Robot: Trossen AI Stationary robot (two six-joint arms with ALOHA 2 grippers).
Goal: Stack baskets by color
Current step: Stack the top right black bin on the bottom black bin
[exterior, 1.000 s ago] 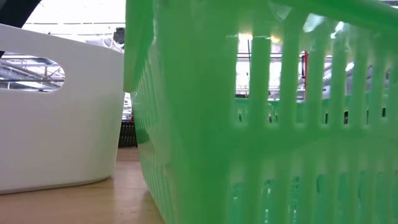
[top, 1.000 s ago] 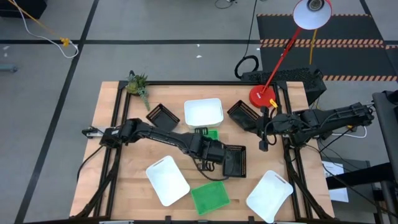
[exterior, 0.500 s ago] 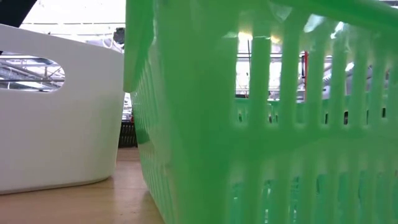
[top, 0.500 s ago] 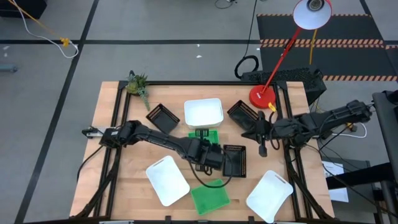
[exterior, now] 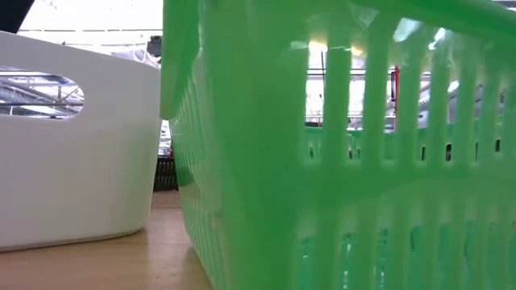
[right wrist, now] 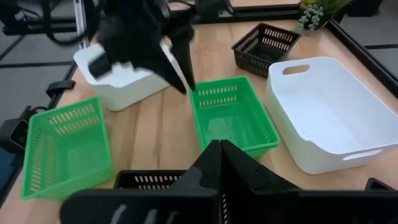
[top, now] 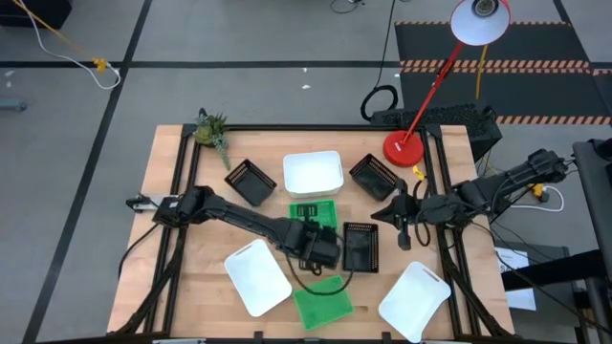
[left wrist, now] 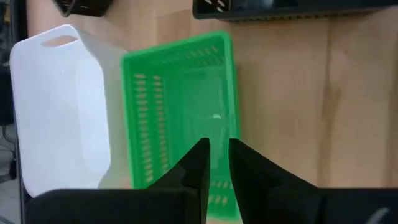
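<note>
A green basket (top: 314, 210) (left wrist: 180, 112) (right wrist: 231, 118) sits flat at mid-table, beside a white basket (top: 313, 172) (left wrist: 59, 118). My left gripper (top: 317, 241) (left wrist: 217, 152) (right wrist: 184, 79) hovers over the green basket's left end, pointing steeply down, its fingers a narrow gap apart with nothing between them. My right gripper (top: 404, 235) (right wrist: 219, 149) hangs shut and empty at mid-right. Three black baskets (top: 360, 247) (top: 251, 182) (top: 375, 175) rest apart. A second green basket (top: 322, 301) (exterior: 339, 161) and two more white baskets (top: 256, 277) (top: 413, 301) lie near the front edge.
A red lamp base (top: 404, 146) stands at the far right and a small plant (top: 212, 129) at the far left corner. A cable loop (top: 327, 275) hangs from my left arm above the near green basket. Bare wood (top: 206, 244) shows at the near left.
My left gripper has drifted toward the table's near-left, uncovering more of the mid-table green basket. My right arm has swung toward the near edge and turned a little, its gripper staying shut. No basket has moved.
</note>
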